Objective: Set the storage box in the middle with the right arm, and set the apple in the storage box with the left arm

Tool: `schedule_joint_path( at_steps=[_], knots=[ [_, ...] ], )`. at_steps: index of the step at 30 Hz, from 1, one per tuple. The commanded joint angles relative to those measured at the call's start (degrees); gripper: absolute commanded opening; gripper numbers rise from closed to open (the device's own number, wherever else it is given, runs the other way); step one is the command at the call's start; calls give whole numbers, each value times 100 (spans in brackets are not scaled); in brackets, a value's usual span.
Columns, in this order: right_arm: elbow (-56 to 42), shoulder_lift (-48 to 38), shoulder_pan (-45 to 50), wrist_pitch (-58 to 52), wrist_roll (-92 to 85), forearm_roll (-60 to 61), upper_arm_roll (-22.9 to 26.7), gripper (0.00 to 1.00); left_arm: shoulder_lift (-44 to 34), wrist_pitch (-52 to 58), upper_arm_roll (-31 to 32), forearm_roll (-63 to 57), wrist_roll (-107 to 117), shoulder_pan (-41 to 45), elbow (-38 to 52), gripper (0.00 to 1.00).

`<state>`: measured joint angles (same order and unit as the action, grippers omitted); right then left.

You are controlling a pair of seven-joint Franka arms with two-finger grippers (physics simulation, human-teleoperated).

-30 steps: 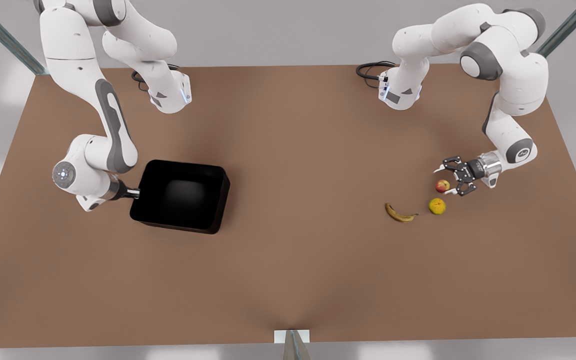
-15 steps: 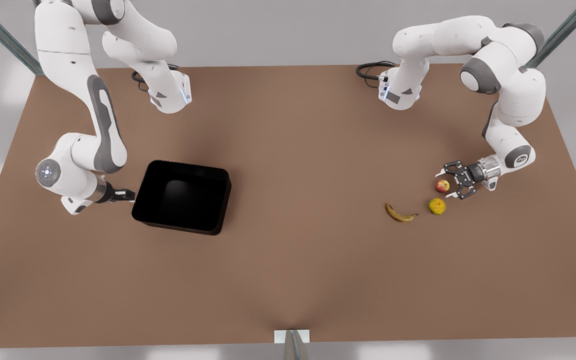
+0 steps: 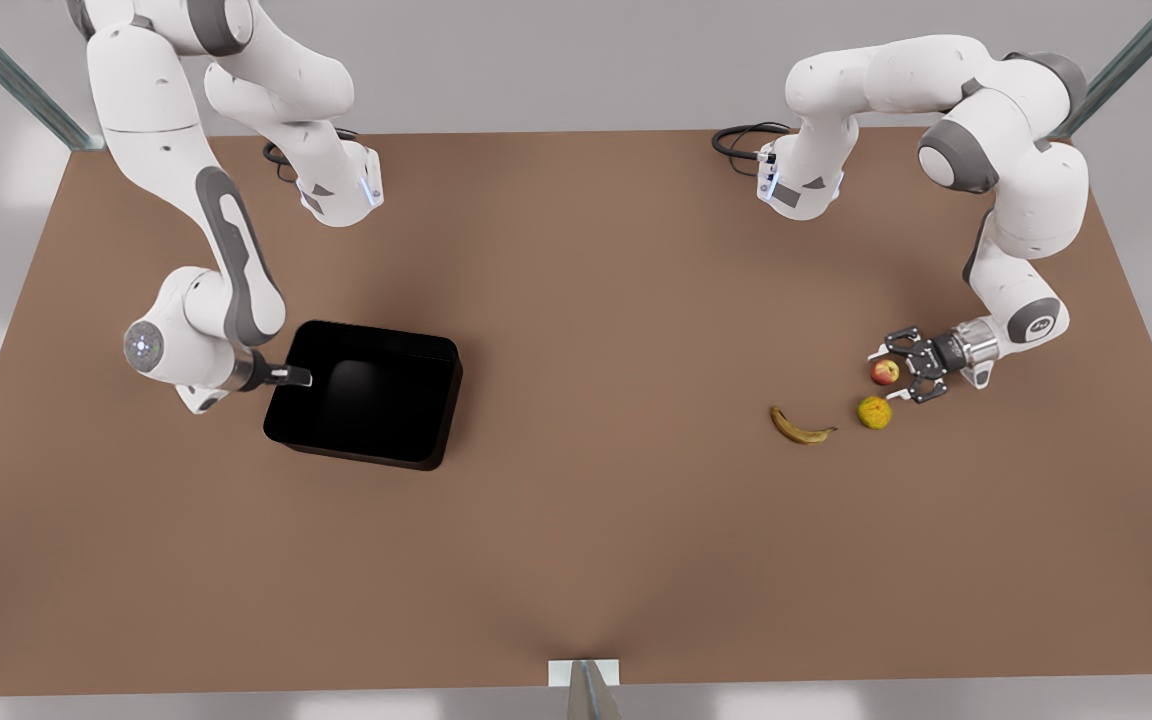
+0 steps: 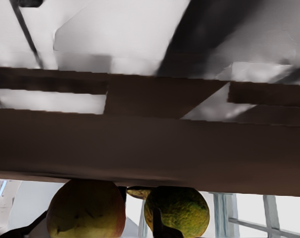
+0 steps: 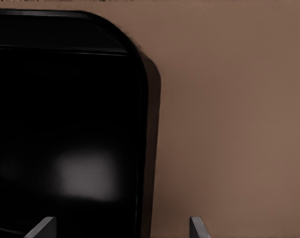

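The black storage box (image 3: 366, 395) sits on the table toward the front view's left. My right gripper (image 3: 293, 376) is at its left rim, open, and in the right wrist view one finger (image 5: 41, 227) is over the box's inside and the other outside its wall (image 5: 149, 148). The small red apple (image 3: 884, 371) lies at the front view's right. My left gripper (image 3: 894, 374) is open around it, a finger on each side. The left wrist view has the apple (image 4: 85, 210) close up.
A yellow round fruit (image 3: 874, 411) lies just in front of the apple, and a banana (image 3: 800, 427) to its left. The brown table (image 3: 596, 330) is bare between the box and the fruit. Both arm bases stand at the far edge.
The right gripper drew back from the box, then came forward over its left rim; the box shifted slightly. The left gripper dropped lower and closer around the apple.
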<state>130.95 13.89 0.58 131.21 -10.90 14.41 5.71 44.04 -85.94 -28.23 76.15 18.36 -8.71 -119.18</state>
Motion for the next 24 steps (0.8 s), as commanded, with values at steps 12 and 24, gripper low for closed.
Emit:
schedule_joint_path(
  at_steps=[12, 24],
  knots=[
    [-70, 53, 65, 19, -62, -35, 0, 21, 43, -19, 37, -4, -26, -8, 0, 47],
    [-167, -176, 74, -16, -475, 35, -193, 21, -264, 235, 2, -373, 677, -8, 360, 32]
  ],
)
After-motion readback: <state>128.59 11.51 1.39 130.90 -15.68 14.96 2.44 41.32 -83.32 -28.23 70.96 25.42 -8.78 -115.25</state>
